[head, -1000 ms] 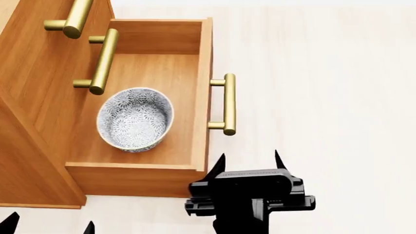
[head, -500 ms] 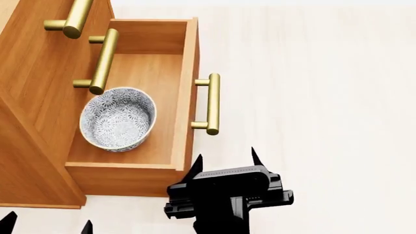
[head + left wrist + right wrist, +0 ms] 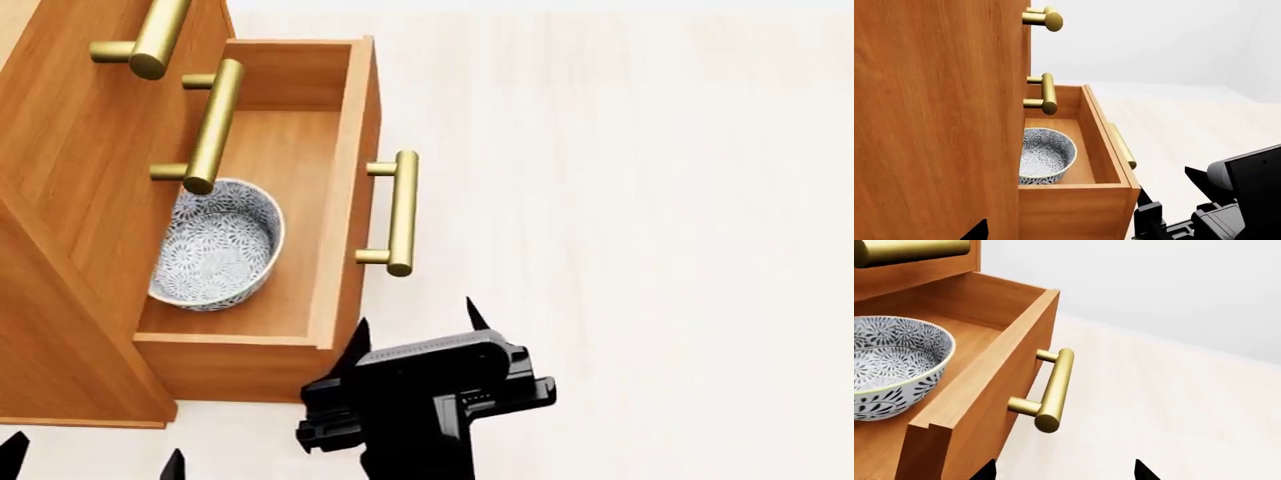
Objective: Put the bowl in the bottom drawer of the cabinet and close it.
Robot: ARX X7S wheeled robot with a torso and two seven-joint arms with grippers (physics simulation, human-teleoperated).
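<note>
The flower-patterned bowl (image 3: pixel 214 245) (image 3: pixel 1046 155) (image 3: pixel 891 365) sits upright inside the bottom drawer (image 3: pixel 350 190) of the orange-brown cabinet (image 3: pixel 80 150). The drawer stands partly pulled out, and its brass handle (image 3: pixel 398 210) (image 3: pixel 1054 390) points away from the cabinet. My right gripper (image 3: pixel 415 320) (image 3: pixel 1064 472) is open and holds nothing. It hovers just outside the drawer front, near that front's closest end, with one fingertip (image 3: pixel 989 469) right by the wood. My left gripper (image 3: pixel 94 462) is open and low beside the cabinet's side wall (image 3: pixel 934 125). One of its fingertips (image 3: pixel 979 231) shows against that wall.
Two upper drawers are shut, and their brass handles (image 3: pixel 211 125) (image 3: pixel 150 40) stick out above the bowl. Pale floor (image 3: pixel 641 250) stretches to the right of the drawer front. The right arm's black body (image 3: pixel 1227 200) is close to the drawer's near corner.
The bottom drawer has slid further into the cabinet, carrying the bowl with it. My right gripper has moved left along with the drawer front. The left gripper has stayed put.
</note>
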